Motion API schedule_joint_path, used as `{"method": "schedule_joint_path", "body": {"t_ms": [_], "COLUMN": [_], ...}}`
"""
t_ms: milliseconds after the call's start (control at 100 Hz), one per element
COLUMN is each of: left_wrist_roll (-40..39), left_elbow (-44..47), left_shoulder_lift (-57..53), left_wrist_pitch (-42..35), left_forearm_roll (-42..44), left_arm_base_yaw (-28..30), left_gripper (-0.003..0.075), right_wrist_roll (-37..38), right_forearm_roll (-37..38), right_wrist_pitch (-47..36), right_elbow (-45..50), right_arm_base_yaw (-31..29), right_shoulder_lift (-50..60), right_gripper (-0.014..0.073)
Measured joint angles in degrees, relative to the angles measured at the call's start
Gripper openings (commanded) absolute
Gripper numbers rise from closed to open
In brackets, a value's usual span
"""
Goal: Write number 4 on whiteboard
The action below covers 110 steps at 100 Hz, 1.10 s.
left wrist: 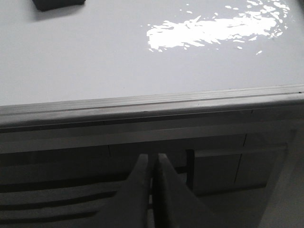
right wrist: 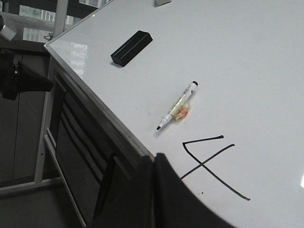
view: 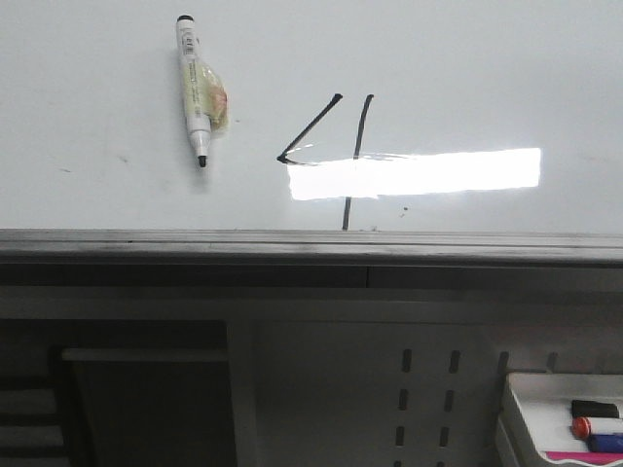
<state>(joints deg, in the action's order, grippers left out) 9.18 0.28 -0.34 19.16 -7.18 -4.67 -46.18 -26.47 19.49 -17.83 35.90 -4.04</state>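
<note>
The whiteboard (view: 487,58) lies flat, glossy white with a grey edge rail (view: 292,243). On it is the number 4 (view: 336,146) in thin black strokes, also in the right wrist view as the number 4 (right wrist: 209,161). A white marker (view: 195,88) with a black tip lies loose on the board to the left of the number; the right wrist view shows this marker (right wrist: 176,105) too. My left gripper (left wrist: 153,159) is shut and empty, below the board's rail (left wrist: 142,104). My right gripper (right wrist: 154,159) is shut and empty at the board's edge, near the number.
A black eraser (right wrist: 131,47) lies on the board farther off, and a dark block (left wrist: 59,4) shows at the far edge of the left wrist view. A white tray (view: 521,399) with several markers sits low at the right. A bright glare (view: 414,173) crosses the number.
</note>
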Motion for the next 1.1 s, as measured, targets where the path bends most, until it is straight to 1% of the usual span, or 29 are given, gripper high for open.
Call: {"method": "schedule_joint_path", "body": {"t_ms": [340, 420, 480, 530, 550, 580, 620, 630, 650, 660, 700, 740, 770, 840, 940, 1030, 1100], "left_wrist_roll": [0.0, 0.0, 0.0, 0.0, 0.0, 0.0, 0.0, 0.0, 0.0, 0.0, 0.0, 0.0, 0.0, 0.0, 0.0, 0.0, 0.0], "left_elbow": [0.0, 0.0, 0.0, 0.0, 0.0, 0.0, 0.0, 0.0, 0.0, 0.0, 0.0, 0.0, 0.0, 0.0, 0.0, 0.0, 0.0], "left_shoulder_lift": [0.0, 0.0, 0.0, 0.0, 0.0, 0.0, 0.0, 0.0, 0.0, 0.0, 0.0, 0.0, 0.0, 0.0, 0.0, 0.0, 0.0], "left_wrist_pitch": [0.1, 0.1, 0.1, 0.1, 0.1, 0.1, 0.1, 0.1, 0.1, 0.1, 0.1, 0.1, 0.1, 0.1, 0.1, 0.1, 0.1], "left_forearm_roll": [0.0, 0.0, 0.0, 0.0, 0.0, 0.0, 0.0, 0.0, 0.0, 0.0, 0.0, 0.0, 0.0, 0.0, 0.0, 0.0, 0.0], "left_arm_base_yaw": [0.0, 0.0, 0.0, 0.0, 0.0, 0.0, 0.0, 0.0, 0.0, 0.0, 0.0, 0.0, 0.0, 0.0, 0.0, 0.0, 0.0], "left_gripper": [-0.0020, -0.0020, -0.0020, -0.0020, -0.0020, -0.0020, -0.0020, -0.0020, -0.0020, -0.0020, -0.0020, -0.0020, -0.0020, -0.0020, -0.0020, -0.0020, -0.0020], "right_wrist_roll": [0.0, 0.0, 0.7, 4.3, 7.0, 11.6, 20.0, 23.1, 26.2, 29.4, 38.3, 44.2, 48.4, 52.8, 55.0, 55.6, 55.8], "right_forearm_roll": [0.0, 0.0, 0.0, 2.6, 3.8, 7.8, 12.6, 14.7, 17.8, 18.8, 24.8, 29.4, 31.6, 34.6, 36.2, 36.9, 37.1], "right_wrist_pitch": [0.0, -1.6, -4.8, -7.9, -9.0, -10.3, -11.4, -11.5, -11.7, -11.7, -11.7, -12.0, -12.1, -12.5, -11.4, -7.7, -4.3], "right_elbow": [0.2, 1.6, 3.5, 5.8, 6.4, 7.9, 9.3, 9.8, 10.7, 10.9, 12.5, 14.2, 15.3, 17.8, 18.8, 18.8, 18.8], "right_arm_base_yaw": [0.0, 0.0, -0.4, -1.1, -1.6, -2.6, -4.6, -5.0, -6.3, -7.2, -9.7, -13.0, -15.3, -20.9, -27.6, -30.9, -31.9], "right_shoulder_lift": [0.0, 0.0, 0.0, 0.0, 0.0, 0.0, 0.0, 0.0, 0.0, 0.0, 0.0, 0.0, 0.0, 0.1, 1.0, 2.9, 4.2], "right_gripper": [-0.0064, -0.0064, -0.0064, -0.0064, -0.0064, -0.0064, -0.0064, -0.0064, -0.0064, -0.0064, -0.0064, -0.0064, -0.0064, -0.0064, -0.0064, -0.0064, -0.0064]}}
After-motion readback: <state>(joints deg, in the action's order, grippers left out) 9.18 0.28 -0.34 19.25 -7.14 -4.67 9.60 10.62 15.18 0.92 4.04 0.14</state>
